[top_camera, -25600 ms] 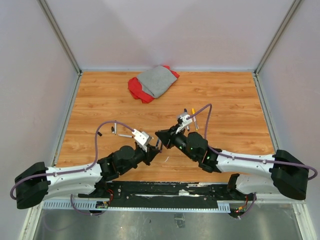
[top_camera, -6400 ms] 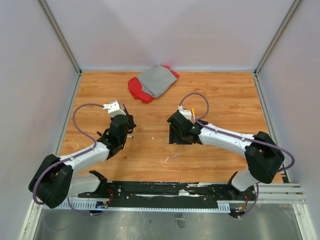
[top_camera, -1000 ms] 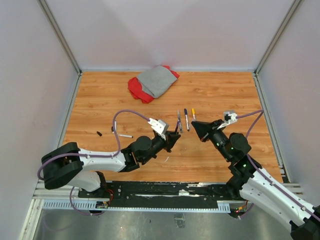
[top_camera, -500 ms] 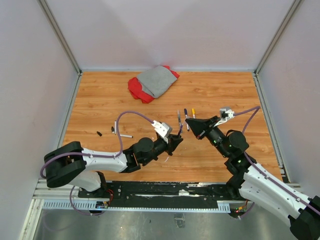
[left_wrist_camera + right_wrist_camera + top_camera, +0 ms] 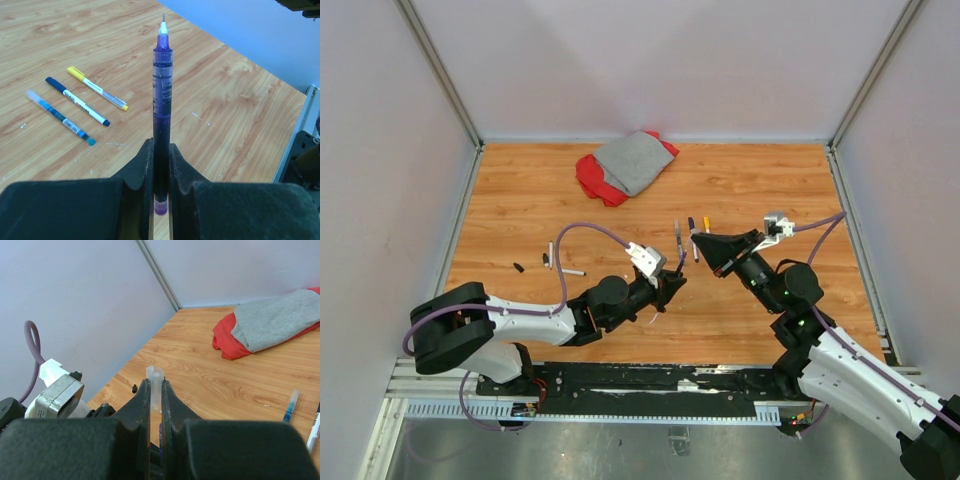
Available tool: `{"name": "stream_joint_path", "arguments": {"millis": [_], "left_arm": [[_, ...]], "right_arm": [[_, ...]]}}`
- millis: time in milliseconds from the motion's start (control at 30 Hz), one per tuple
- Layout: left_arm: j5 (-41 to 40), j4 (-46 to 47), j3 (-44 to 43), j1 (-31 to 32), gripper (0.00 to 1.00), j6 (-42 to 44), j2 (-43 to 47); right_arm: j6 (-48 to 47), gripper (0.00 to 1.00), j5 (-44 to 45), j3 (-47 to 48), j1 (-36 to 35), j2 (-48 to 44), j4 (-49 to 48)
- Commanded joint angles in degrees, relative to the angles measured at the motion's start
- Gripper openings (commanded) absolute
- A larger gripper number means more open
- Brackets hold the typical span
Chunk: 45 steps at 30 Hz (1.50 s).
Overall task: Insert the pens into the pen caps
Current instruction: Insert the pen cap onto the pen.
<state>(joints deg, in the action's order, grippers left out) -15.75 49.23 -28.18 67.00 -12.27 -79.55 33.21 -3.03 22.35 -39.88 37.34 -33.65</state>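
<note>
My left gripper [image 5: 161,145] is shut on a purple pen [image 5: 162,90], which stands upright with its bare tip pointing away from me. In the top view this pen [image 5: 681,262] rises from the left gripper [image 5: 672,280] toward the right gripper [image 5: 699,239]. My right gripper [image 5: 155,382] is shut on a clear pen cap [image 5: 155,376] that pokes out past the fingertips; its tip hangs just above and to the right of the pen's tip. Three capped pens lie on the table: yellow [image 5: 97,95], dark blue [image 5: 77,101] and light blue [image 5: 60,117].
A red and grey cloth [image 5: 628,164] lies at the back of the wooden table [image 5: 770,190]. Two more pens [image 5: 570,271] and a small black cap [image 5: 518,267] lie at the left. Walls close in the table on three sides.
My right gripper has swung right and back with the clear cap, closing on the purple pen's tip. The left gripper has shifted slightly right with the pen still held.
</note>
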Motion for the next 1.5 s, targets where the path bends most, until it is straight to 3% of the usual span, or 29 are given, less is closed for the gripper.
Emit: {"name": "stream_joint_path", "arguments": {"millis": [0,1467], "left_arm": [[-0.25,2.28,-1.60,0.84,0.00,1.11,-0.59],[-2.06,2.13,-1.86,0.94,0.01,1.55,-1.11]], "right_arm": [[-0.47,0.01,-1.77,1.83,0.48,-0.87,-1.50],[-3.09,0.01,-4.34,1.41,0.37,2.24,10.84]]}}
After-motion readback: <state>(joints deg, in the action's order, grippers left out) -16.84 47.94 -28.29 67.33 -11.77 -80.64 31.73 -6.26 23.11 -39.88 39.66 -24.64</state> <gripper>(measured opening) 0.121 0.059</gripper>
